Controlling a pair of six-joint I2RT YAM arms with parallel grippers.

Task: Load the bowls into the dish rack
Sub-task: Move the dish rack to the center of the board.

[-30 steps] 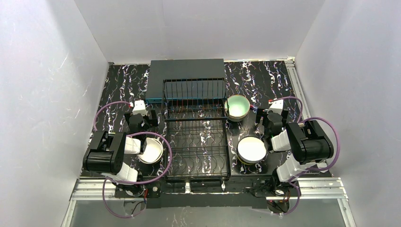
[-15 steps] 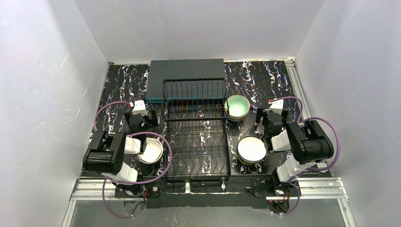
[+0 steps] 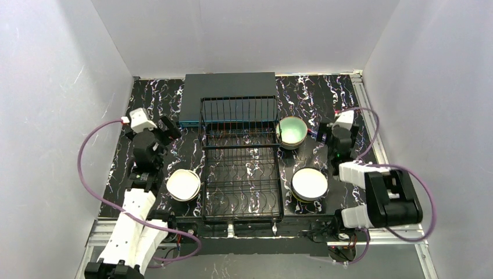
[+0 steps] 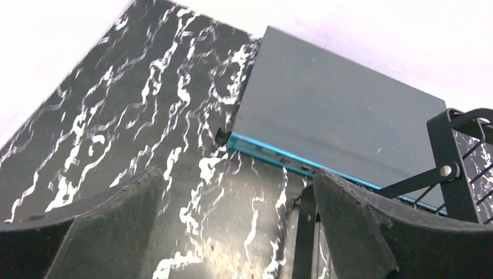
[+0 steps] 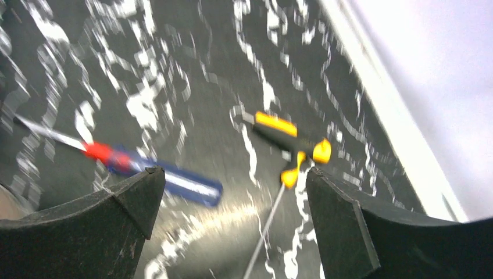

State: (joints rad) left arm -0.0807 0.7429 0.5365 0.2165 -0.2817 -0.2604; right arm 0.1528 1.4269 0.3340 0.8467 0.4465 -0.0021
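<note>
Loading starts with nothing in hand: my left claw stands with its jaws spread wide and empty above the counter, facing the flat grey box and the far left corner of the dish rack. My right claw is equally wide and empty, looking down at two screwdrivers lying on the far right of the counter. The rack sits at centre and holds no bowls. A white bowl rests just left of the rack. A mint bowl rests just right of its raised back tier. A second white bowl sits nearer me on the right, with what looks like another bowl nested beneath it. I judge the bowls to be rigid, fairly light and smooth-walled, hence prone to slip, and possibly breakable, though the material cannot be told. The recommended hold is on the rim, one finger inside the wall and one outside. Where bowls are nested, I take only the top one. Each bowl should then be tipped on edge between the tines.
</note>
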